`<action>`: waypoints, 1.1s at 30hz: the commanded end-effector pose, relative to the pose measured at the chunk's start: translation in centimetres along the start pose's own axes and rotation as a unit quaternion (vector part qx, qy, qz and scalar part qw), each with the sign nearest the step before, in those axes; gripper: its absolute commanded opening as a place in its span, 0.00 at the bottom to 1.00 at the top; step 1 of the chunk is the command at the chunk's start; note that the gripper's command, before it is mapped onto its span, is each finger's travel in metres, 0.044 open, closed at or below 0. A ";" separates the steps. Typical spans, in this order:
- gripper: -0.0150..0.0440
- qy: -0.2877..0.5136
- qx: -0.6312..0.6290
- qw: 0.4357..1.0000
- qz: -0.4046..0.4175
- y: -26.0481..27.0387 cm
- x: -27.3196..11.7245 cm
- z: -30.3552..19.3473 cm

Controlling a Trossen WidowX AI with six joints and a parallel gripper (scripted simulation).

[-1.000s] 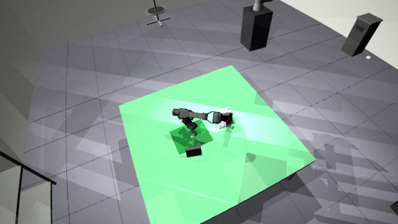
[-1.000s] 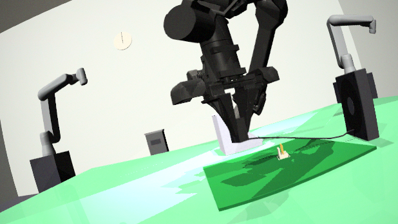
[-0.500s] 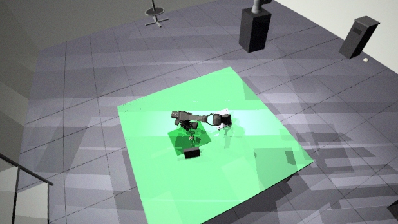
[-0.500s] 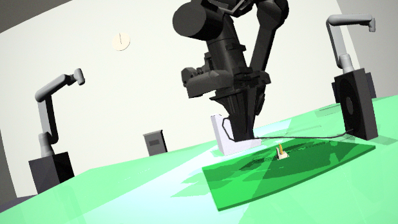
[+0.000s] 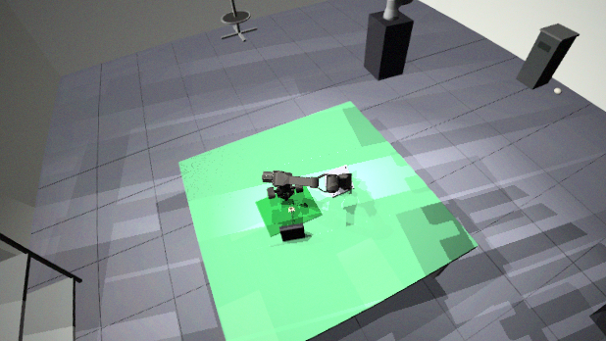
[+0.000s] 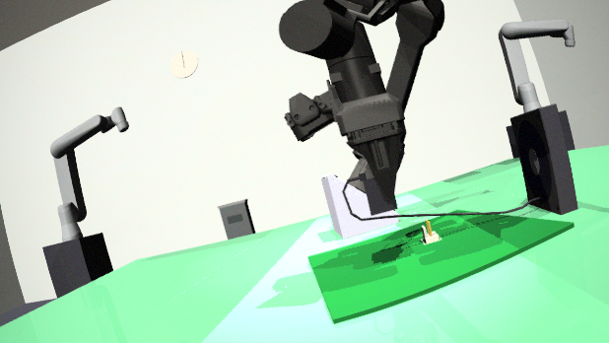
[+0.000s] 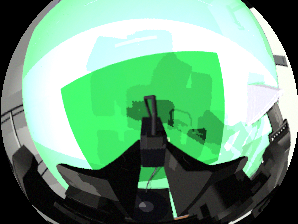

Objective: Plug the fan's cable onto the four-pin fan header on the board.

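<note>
A: One arm, one gripper [image 6: 383, 204], and its fingers are clamped on the plug [image 7: 152, 124] at the end of the fan's cable [image 6: 443, 213].

B: Where is the plug just now?

A: Held above the dark green board [image 6: 443, 261], clear of its surface. In the exterior view the fingers hide nearly all of it. In the wrist view it shows as a dark narrow block between the fingers, its long axis running along them, pointing away from the wrist and down toward the board.

B: And the header?

A: The four-pin fan header [image 6: 430, 236] sits on the board, a small pale base with brass-coloured pins standing upright. In the exterior view it lies to the right of the gripper and lower, near but apart. Nothing is on it.

B: How does the cable run?

A: From the fingers it loops out to the left, drops, then runs long and nearly level to the right, above the board, to the foot of the fan [image 6: 542, 163]. The fan stands upright on its edge on the green table [image 6: 148, 296], just past the board's far right end.

B: Anything else nearby?

A: A white wedge-shaped block [image 6: 340, 212] stands behind the gripper, off the board.
</note>
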State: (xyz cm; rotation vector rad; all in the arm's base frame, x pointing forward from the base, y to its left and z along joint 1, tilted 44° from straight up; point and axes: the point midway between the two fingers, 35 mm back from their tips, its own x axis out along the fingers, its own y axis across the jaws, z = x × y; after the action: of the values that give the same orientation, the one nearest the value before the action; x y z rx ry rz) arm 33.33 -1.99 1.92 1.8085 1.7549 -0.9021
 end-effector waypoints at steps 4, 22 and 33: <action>0.25 0.004 -0.112 0.994 -0.001 -0.3 0.1 -0.7; 0.25 0.005 -0.413 0.911 0.000 -0.8 0.1 -2.3; 0.25 0.005 -0.579 0.816 0.001 -1.1 0.2 -3.2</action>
State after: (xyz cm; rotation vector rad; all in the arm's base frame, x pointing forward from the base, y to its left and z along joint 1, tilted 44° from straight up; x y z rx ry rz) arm 32.81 0.22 3.95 1.0113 1.6894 0.1712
